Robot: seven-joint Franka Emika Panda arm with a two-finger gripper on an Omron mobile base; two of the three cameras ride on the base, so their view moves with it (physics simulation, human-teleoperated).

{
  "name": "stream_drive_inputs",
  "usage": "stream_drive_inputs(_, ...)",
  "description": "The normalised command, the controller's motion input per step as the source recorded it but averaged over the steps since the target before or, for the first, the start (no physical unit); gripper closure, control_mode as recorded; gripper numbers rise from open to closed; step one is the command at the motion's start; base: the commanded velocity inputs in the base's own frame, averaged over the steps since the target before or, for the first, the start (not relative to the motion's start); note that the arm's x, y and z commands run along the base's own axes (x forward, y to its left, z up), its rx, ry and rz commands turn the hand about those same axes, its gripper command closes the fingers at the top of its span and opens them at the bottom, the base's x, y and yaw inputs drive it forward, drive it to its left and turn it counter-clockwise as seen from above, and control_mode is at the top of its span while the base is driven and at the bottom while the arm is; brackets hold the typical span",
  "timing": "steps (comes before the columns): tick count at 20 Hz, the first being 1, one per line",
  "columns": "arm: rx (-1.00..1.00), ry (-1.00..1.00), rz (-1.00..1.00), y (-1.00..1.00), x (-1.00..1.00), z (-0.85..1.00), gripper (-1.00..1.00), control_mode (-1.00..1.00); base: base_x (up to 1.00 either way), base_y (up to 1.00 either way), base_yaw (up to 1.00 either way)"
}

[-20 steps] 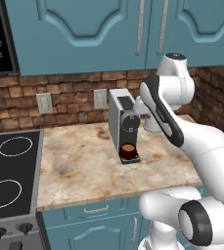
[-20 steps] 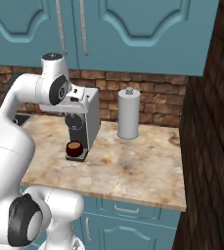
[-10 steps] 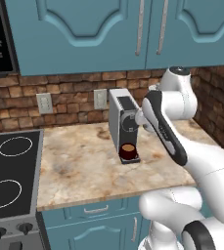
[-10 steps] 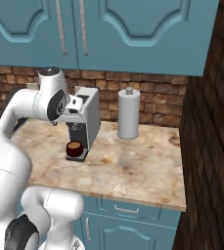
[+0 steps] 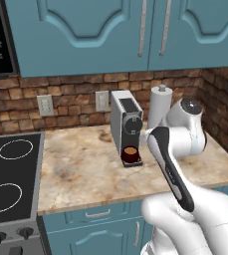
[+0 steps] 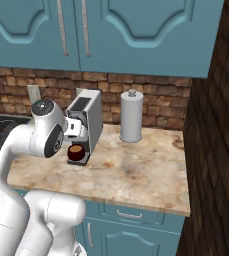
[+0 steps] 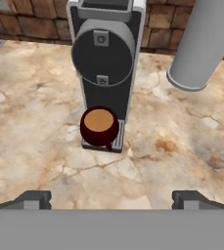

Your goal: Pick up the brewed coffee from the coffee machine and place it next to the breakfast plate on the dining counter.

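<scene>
Mug on the drip tray, pincer wide and empty

Now, nearest in the hand view, the pincer (image 7: 111, 197) stands wide open with nothing between its two dark tips; they rise at 7 and 5 o'clock of that view, well short of the mug. Beyond them lies bare marbled counter (image 7: 30, 141). Further on, just above centre, the brewed coffee (image 7: 100, 127) sits on the small drip tray of the coffee machine (image 7: 106, 58), its handle apparently pointing toward the camera at about 5 o'clock of the mug.

By my judgement the mug is small, rigid and light, but smooth-walled and full of brown liquid, so it could slip or spill if tilted. A level grip across the round body, below the rim, looks safest; the machine's front panel directly behind leaves little room on that side.

At 1 o'clock of the hand view stands the grey paper-towel roll (image 7: 209, 44), apart from the machine. Behind runs a brick backsplash (image 5: 70, 94), with teal cabinets (image 5: 110, 35) overhead and a black stovetop (image 5: 8, 174) at 9 o'clock in the left base view.
</scene>
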Motion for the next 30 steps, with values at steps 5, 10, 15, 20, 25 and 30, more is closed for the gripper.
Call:
stream_drive_inputs(5, 0.00, -0.04, 0.06, 0.00, -0.02, -0.42, -1.00, -1.00, 0.00, 0.00, 0.00)
stream_drive_inputs(10, 0.00, 0.24, 0.09, 0.00, 0.00, -0.24, -1.00, -1.00, 0.00, 0.00, 0.00)
stream_drive_inputs(15, 0.00, 0.26, 0.09, 0.00, 0.12, -0.23, -1.00, -1.00, 0.00, 0.00, 0.00)
stream_drive_inputs(20, 0.00, 0.03, 0.07, 0.00, 0.18, -0.25, -1.00, -1.00, 0.00, 0.00, 0.00)
stream_drive_inputs(25, 0.00, -0.05, 0.09, 0.00, 0.11, -0.33, -1.00, -1.00, 0.00, 0.00, 0.00)
stream_drive_inputs(30, 0.00, -0.08, 0.09, 0.00, 0.11, -0.30, -1.00, -1.00, 0.00, 0.00, 0.00)
